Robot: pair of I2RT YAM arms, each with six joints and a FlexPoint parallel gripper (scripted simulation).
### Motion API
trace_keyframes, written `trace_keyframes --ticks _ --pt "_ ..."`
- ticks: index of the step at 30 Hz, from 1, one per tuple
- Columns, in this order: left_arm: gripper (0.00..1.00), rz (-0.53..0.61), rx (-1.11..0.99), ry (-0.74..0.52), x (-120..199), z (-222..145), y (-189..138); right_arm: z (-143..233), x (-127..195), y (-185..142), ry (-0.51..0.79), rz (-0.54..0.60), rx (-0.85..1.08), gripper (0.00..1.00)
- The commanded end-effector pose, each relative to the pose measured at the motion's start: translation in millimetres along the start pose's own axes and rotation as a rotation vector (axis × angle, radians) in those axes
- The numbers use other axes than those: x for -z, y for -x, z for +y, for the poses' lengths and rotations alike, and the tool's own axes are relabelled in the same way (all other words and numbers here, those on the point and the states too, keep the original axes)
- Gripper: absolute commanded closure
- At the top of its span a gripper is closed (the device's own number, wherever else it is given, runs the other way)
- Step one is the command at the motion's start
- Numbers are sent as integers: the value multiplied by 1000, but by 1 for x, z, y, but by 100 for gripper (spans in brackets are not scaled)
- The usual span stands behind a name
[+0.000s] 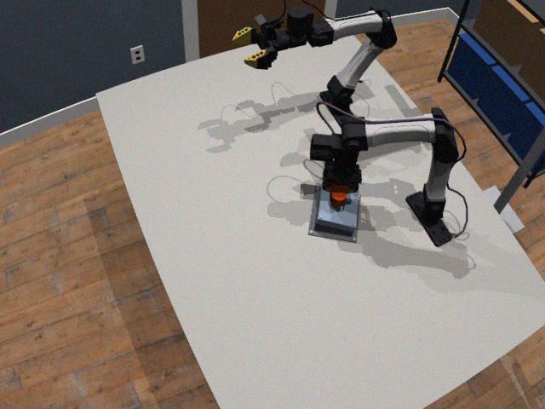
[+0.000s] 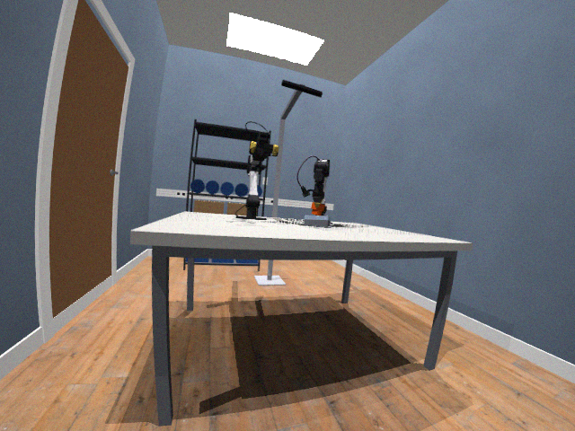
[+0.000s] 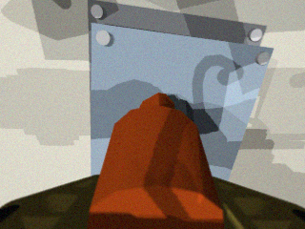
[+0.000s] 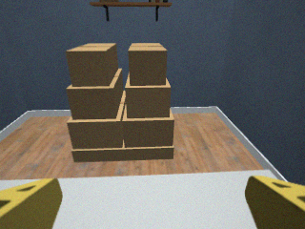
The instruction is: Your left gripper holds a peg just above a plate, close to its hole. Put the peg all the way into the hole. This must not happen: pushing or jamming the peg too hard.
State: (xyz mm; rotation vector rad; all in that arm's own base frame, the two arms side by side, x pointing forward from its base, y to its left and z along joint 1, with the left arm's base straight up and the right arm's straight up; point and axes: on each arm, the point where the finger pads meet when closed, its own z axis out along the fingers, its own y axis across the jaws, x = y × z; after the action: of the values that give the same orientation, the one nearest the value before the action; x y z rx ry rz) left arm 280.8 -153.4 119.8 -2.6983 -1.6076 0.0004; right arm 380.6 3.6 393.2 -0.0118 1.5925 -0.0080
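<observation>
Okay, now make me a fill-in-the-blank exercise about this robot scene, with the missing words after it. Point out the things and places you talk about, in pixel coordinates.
The peg (image 1: 338, 196) (image 2: 318, 208) (image 3: 154, 157) held above the plate (image 1: 336, 212) (image 2: 316, 219) (image 3: 129, 62) is coloured ____.
The arm whose pincer holds that peg is the ____ one.
The right pincer (image 1: 251, 47) (image 2: 264, 148) (image 4: 153, 186) has its fingers standing ____.
In the right wrist view, the stacked boxes (image 4: 95, 102) stand on the ____.

Missing words: orange; left; open; floor.

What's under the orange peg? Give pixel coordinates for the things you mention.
Under the peg (image 1: 338, 198) (image 2: 318, 207) (image 3: 154, 153) is the blue-grey plate (image 1: 329, 216) (image 2: 316, 218) (image 3: 124, 62). A dark patch shows beside its tip, perhaps the hole; the peg covers whatever is straight below.
</observation>
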Motion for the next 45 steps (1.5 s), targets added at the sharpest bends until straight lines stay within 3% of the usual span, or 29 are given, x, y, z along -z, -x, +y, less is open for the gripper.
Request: trace_keyframes --ticks 1,17,18,19,22,25,32,39,45 --pt "97 -4 -4 23 5 3 1 -1 3 12 -4 -32 3 0" --pt "97 -4 -4 23 5 3 1 -1 3 12 -4 -32 3 0" --pt "86 -5 -4 49 12 6 1 -1 3 12 -4 -32 3 0" --pt "97 -5 -4 50 12 6 1 -1 3 12 -4 -33 3 0" --pt "100 -9 -4 90 22 11 2 -1 3 13 -4 -34 3 0" --pt "67 -9 -4 80 26 7 1 1 3 11 5 -25 12 0" --pt "67 -9 -5 50 46 3 1 18 6 -13 114 68 112 0" --pt "67 -9 -9 34 55 -1 0 27 12 -11 130 94 99 0" --pt "67 49 -11 122 66 9 -4 68 33 -23 244 202 87 0"
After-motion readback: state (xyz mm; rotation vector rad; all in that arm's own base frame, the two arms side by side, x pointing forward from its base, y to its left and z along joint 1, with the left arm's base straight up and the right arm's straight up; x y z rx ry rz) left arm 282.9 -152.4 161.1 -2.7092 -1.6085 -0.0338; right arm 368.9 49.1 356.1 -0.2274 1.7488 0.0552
